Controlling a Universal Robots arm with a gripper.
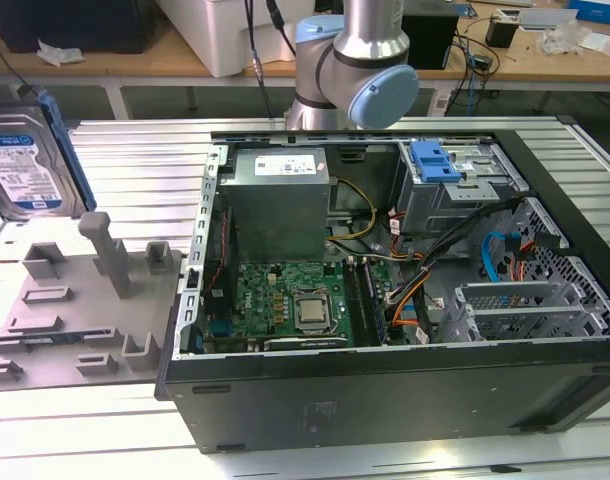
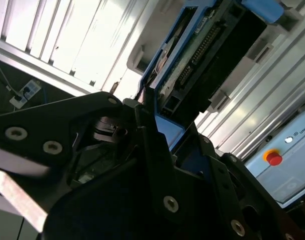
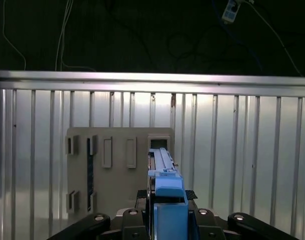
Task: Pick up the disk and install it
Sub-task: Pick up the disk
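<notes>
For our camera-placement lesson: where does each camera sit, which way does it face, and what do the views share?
Exterior view: off the arm, looking down into the computer case; the arm shows.
First wrist view: on the wrist, facing along the end effector toward the grey fixture.
Second wrist view: on the wrist, facing the disk past the end effector.
All three share the disk.

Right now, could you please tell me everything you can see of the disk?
The disk is a flat silver metal drive with a white and blue label, framed by a blue plastic bracket. It stands upright on edge, held clear of the grey fixture at the exterior view's left. In the first wrist view the gripper clamps its blue bracket.
</notes>
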